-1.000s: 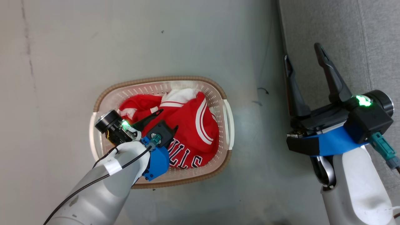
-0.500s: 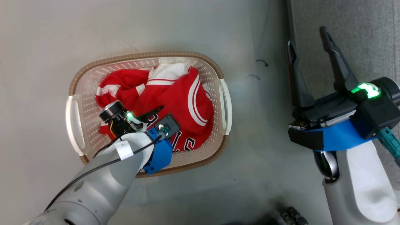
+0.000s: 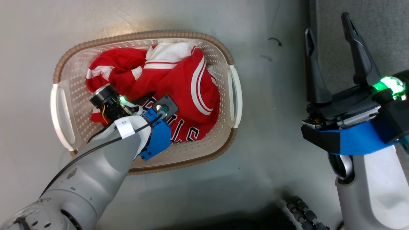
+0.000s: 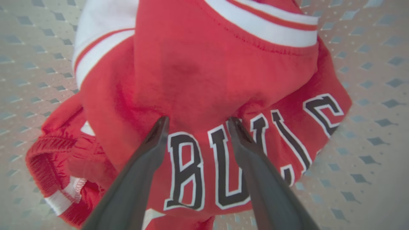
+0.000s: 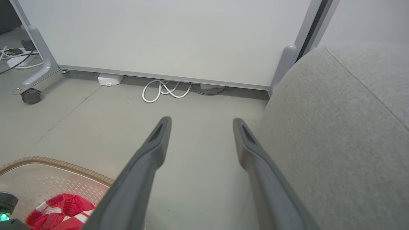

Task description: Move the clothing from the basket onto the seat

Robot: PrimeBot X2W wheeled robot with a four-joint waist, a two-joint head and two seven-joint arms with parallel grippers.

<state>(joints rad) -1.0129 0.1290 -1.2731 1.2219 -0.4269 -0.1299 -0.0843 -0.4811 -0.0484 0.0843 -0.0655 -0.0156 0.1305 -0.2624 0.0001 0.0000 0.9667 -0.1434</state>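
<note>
Left gripper [image 4: 198,120] is down inside the basket [image 3: 143,34], fingers spread, tips right at the red clothing [image 3: 179,80] just above the lettering, nothing pinched. The clothing lies bunched from the basket's middle to its far rim. Right gripper [image 3: 326,22] hangs spread and empty at the edge of the grey seat [image 3: 383,32], which stands beside the basket on the floor [image 3: 271,159]

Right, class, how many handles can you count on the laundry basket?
2. The left handle sits at the left end of the basket, the right handle at its right end. The arm hides some near rim.
</note>
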